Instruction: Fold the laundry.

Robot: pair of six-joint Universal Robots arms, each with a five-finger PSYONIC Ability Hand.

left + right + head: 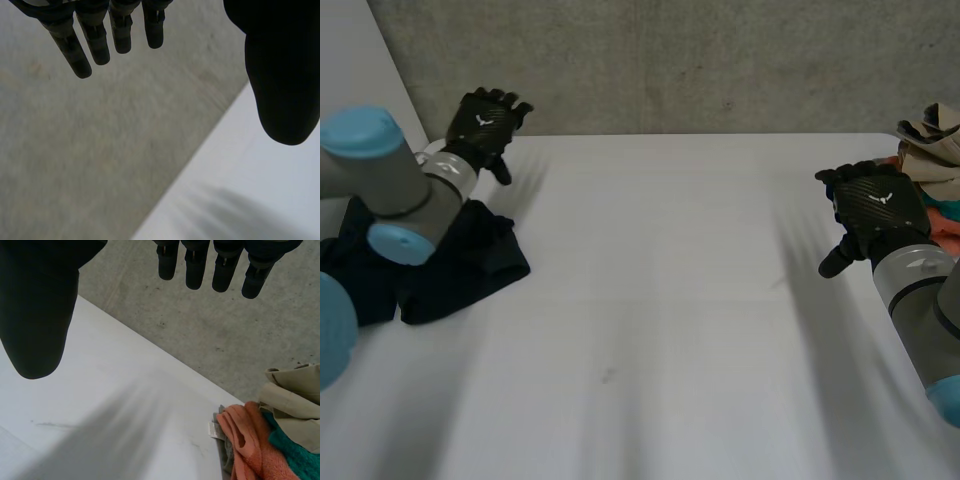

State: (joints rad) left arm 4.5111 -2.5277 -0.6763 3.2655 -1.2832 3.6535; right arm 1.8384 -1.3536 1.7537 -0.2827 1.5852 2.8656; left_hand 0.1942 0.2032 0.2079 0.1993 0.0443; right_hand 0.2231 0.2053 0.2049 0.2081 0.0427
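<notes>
The laundry pile (938, 140) lies at two o'clock, just beside the empty, spread right hand (875, 205); the left hand (485, 125), likewise spread, is well apart.

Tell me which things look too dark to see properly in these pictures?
Left wrist view: the left hand is plain black, with no detail on its thumb. Right wrist view: the right hand looks the same, but the orange towel shows its colour well. Head view: the dark cloth is so dark its folds hardly show; the white table is brightly lit, with no glare spot.
</notes>
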